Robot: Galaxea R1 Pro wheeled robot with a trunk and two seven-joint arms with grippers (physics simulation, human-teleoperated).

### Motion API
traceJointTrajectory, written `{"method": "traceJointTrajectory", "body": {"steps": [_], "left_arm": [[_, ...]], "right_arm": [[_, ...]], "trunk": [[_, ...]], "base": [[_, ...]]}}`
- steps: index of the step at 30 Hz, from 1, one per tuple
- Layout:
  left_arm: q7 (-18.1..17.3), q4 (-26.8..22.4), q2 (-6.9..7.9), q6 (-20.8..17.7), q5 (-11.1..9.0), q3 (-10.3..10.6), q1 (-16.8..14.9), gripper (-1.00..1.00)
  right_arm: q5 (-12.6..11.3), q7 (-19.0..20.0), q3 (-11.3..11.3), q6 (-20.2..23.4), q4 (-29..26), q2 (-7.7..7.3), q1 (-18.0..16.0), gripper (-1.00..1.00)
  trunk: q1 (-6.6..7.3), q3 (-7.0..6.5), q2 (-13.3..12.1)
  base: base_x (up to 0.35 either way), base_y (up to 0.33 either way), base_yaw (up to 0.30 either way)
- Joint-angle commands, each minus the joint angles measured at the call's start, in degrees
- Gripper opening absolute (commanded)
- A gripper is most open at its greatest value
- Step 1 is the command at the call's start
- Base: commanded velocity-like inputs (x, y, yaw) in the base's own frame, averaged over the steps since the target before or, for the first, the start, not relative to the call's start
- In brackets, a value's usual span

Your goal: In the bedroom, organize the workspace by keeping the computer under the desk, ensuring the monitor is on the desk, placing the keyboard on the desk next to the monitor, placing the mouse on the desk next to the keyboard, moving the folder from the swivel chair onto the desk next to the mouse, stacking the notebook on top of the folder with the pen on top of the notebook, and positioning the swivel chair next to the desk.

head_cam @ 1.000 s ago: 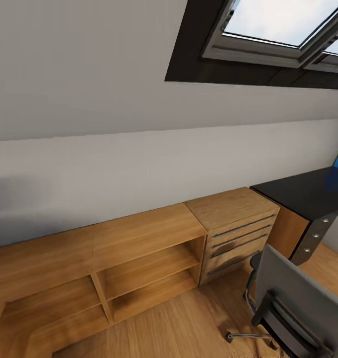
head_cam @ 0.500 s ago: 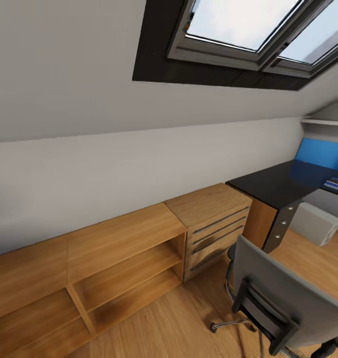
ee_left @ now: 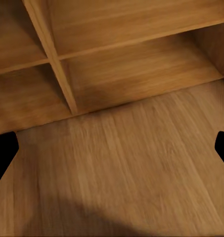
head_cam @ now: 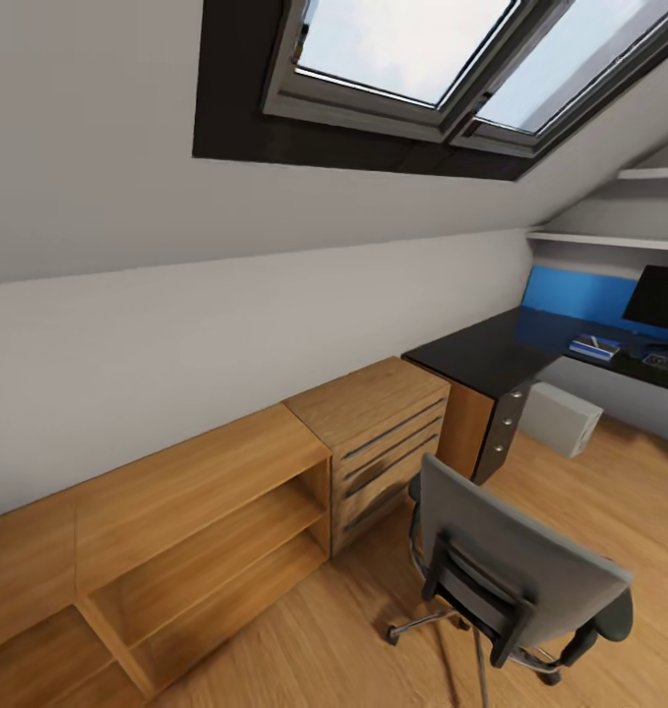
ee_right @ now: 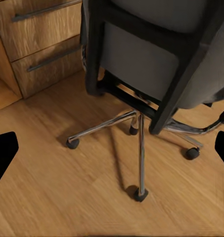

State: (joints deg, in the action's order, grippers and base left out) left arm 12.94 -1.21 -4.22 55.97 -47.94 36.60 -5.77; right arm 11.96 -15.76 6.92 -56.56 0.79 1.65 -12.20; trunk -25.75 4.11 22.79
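Below the left gripper [ee_left: 112,148], whose dark fingertips sit wide apart and empty, lie wooden floorboards [ee_left: 121,168] and a low open wooden shelf unit [ee_left: 121,59]. The right gripper [ee_right: 112,148], equally spread and empty, hangs above the grey upholstered swivel chair's [ee_right: 156,54] chrome base; it should roll freely, so push its stiff backrest. Beyond, the glossy black desk [head_cam: 491,356] carries a blue folder [head_cam: 594,346] near the black monitor [head_cam: 660,298], with the pale tower computer [head_cam: 562,418] underneath.

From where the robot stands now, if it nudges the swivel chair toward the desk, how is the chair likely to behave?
The swivel chair would probably roll easily: its chrome legs end in small casters on smooth wooden floor. A push high on the backrest may spin or tilt it rather than drive it straight, since it sits on one central column. The desk lies just beyond it.
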Motion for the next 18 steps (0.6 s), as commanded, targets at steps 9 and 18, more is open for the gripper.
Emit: {"method": "traceJointTrajectory", "body": {"steps": [9,18], "left_arm": [[0.6,0.0,0.0,0.1,0.0,0.5,0.0,1.0],[0.6,0.0,0.0,0.1,0.0,0.5,0.0,1.0]], "right_arm": [[0.6,-0.2,0.5,-0.2,0.1,0.01,-0.1,1.0],[0.6,-0.2,0.5,-0.2,0.1,0.02,-0.1,1.0]], "trunk": [[-0.04,0.13,0.1],[-0.04,0.13,0.1]], "base": [[0.0,0.0,-0.297],[0.001,0.0,-0.297]]}}
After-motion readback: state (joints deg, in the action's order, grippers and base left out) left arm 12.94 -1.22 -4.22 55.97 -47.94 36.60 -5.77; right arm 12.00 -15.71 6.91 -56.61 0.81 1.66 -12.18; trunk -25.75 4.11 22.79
